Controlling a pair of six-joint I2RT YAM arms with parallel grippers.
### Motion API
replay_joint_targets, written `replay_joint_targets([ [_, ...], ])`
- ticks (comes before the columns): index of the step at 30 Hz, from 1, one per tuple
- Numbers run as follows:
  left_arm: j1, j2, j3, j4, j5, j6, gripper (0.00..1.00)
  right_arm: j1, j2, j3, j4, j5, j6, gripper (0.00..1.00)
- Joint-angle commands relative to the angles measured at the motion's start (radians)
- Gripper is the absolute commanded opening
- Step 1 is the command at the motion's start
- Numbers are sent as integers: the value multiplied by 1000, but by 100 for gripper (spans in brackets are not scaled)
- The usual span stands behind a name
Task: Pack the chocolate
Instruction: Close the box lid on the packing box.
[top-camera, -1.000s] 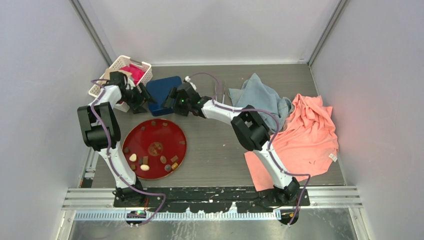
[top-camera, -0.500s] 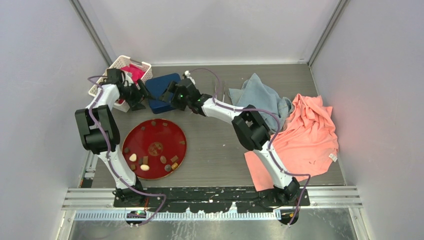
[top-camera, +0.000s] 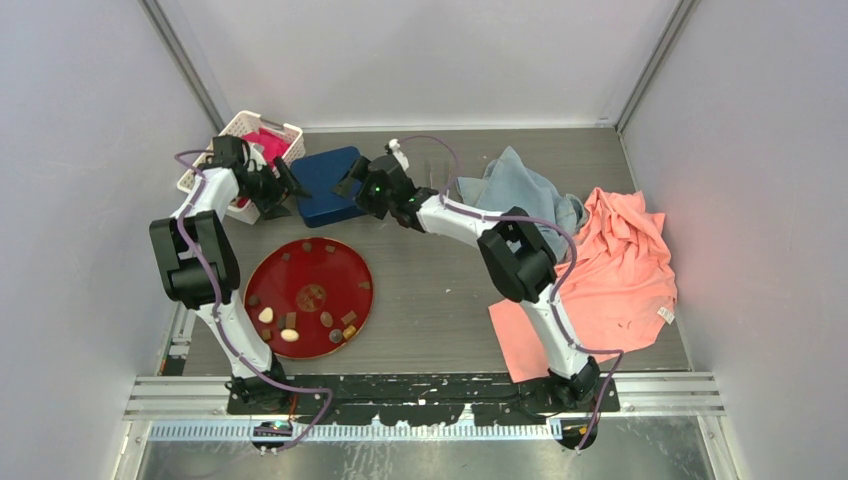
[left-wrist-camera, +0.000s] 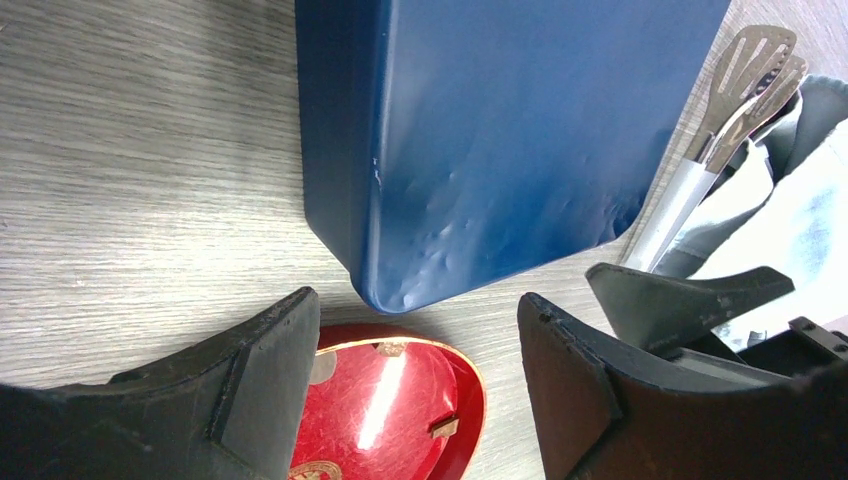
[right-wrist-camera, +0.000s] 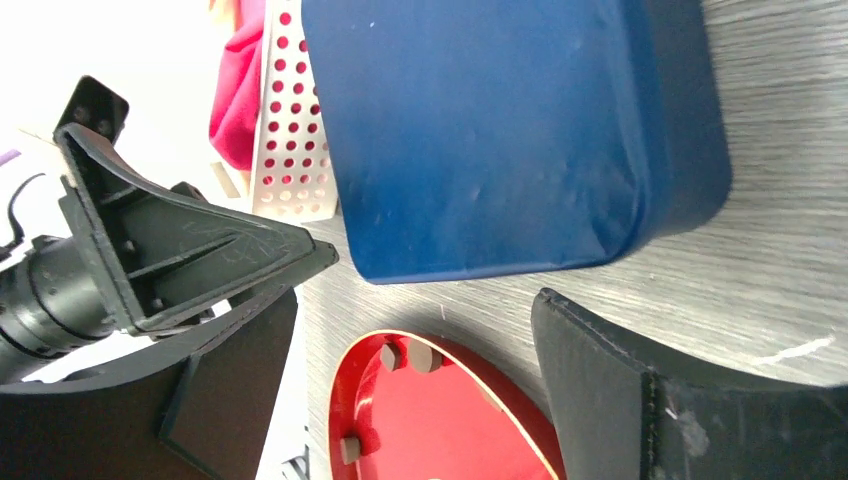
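The left gripper (left-wrist-camera: 415, 305) and the right gripper (right-wrist-camera: 400, 310) are both wide open and hold nothing. They sit at two sides of the blue box (top-camera: 325, 180), I think so they can get its lid off together. The chocolate (top-camera: 289, 335) lies in little bits on the red plate (top-camera: 330, 268) near the box, ready to go in.

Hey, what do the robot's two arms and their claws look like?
Both the left arm and right arm have white links between bulky black joints, with a thin purple cable trailing along each. A small green light glows at the right wrist. The left claw and right claw are matte black, each with two broad wedge-shaped fingers.
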Motion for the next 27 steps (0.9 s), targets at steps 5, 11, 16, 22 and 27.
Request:
replay_joint_targets([
  [5, 0, -42, 41, 32, -17, -30, 73, -27, -120, -81, 30, 67, 214, 94],
  [11, 1, -49, 38, 31, -29, -25, 73, -40, -23, -49, 76, -23, 322, 94],
  [16, 1, -40, 39, 31, -25, -25, 73, -39, 34, 5, 75, -41, 316, 94],
  [22, 1, -32, 40, 34, -18, -24, 73, -39, 76, 50, 85, -61, 321, 94],
  [27, 0, -32, 39, 32, -16, -23, 73, -40, 85, 79, 110, -78, 324, 94],
])
